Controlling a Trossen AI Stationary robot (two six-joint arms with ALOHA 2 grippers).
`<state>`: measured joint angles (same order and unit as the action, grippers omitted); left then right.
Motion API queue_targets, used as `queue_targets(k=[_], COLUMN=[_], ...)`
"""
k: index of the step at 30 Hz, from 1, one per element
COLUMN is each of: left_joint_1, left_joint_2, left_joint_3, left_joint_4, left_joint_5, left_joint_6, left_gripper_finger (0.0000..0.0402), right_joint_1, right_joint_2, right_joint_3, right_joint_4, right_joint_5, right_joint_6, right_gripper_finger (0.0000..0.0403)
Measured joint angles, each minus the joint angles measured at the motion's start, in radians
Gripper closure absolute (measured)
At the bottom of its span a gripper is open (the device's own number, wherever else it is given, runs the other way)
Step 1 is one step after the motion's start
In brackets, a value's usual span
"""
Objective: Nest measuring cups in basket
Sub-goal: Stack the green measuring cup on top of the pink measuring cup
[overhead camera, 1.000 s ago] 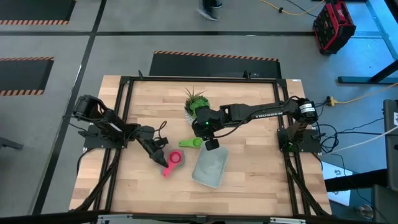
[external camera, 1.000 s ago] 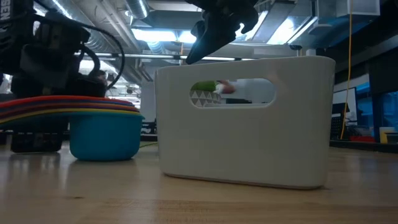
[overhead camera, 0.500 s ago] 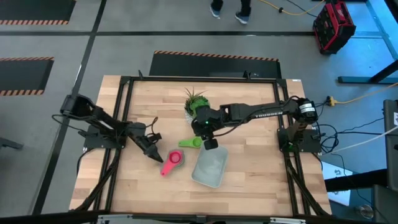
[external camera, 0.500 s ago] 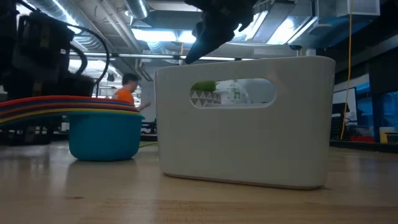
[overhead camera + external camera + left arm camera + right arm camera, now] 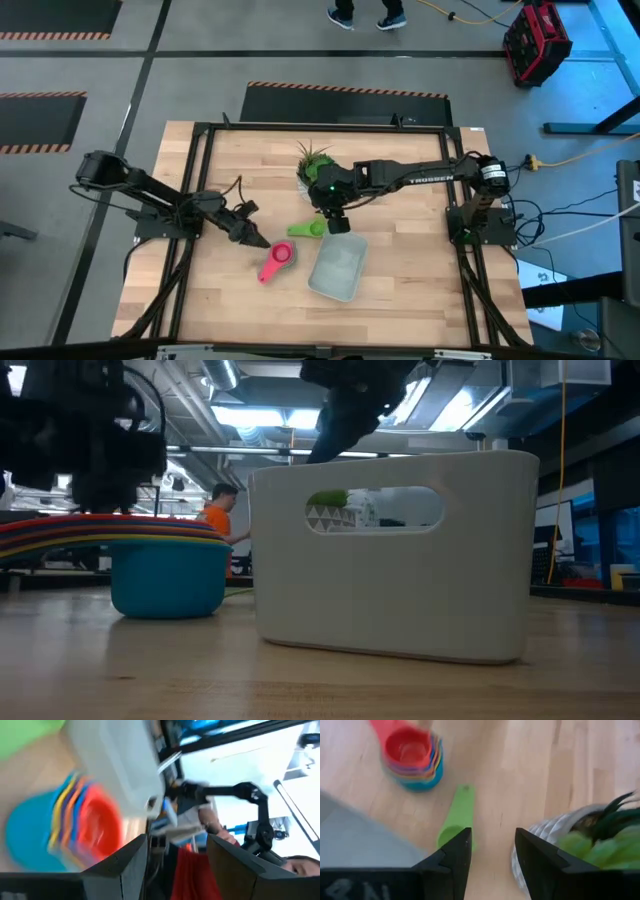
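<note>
A nested stack of measuring cups [image 5: 276, 262], teal outermost and red innermost [image 5: 412, 757], stands on its teal bottom [image 5: 165, 580] on the table, left of the basket [image 5: 337, 268]. One green cup [image 5: 308, 228] lies alone on the wood by the basket's far left corner. My left gripper [image 5: 258, 241] hovers open just left of the stack, pointing level at it [image 5: 75, 830]. My right gripper [image 5: 338, 222] hangs open above the basket's far end, slanting down toward the green cup [image 5: 457, 817], with nothing between its fingers.
A white pot with a green plant [image 5: 312, 165] stands just beyond my right gripper, near the table's far edge. The black frame rails [image 5: 200, 180] run along the table's sides. Bare wood lies in front of the stack and basket. A person in orange [image 5: 212, 515] shows in the room beyond.
My left gripper has drawn back from the stack's pink handle toward the table's far edge, risen, and tipped up to level. The stack has stayed where it was. The gap between its fingers has not changed.
</note>
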<state>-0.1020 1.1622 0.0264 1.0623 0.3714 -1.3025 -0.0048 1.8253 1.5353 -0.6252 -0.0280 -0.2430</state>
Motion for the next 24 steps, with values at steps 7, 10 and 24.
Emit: queue_targets(k=[7,10,24], left_joint_1=[0.0,0.008,0.085], left_joint_2=[-0.01,-0.005,0.076], left_joint_3=[0.108,0.203,0.633], left_joint_4=[-0.056,-0.201,-0.577], left_joint_5=[-0.162,-0.255,-0.451], left_joint_6=[0.263,0.444,0.962], left_gripper_finger=[0.0204,0.0204,0.0204], right_joint_1=[0.0,0.0,0.0], right_joint_2=[-0.077,-0.163,-0.71], right_joint_3=[0.008,-0.051,-0.75], right_joint_4=[-0.149,-0.165,0.3], right_joint_5=[0.0,0.0,0.0], right_joint_6=[-0.003,0.021,0.172], right_gripper_finger=[0.0247,0.0247,0.0247])
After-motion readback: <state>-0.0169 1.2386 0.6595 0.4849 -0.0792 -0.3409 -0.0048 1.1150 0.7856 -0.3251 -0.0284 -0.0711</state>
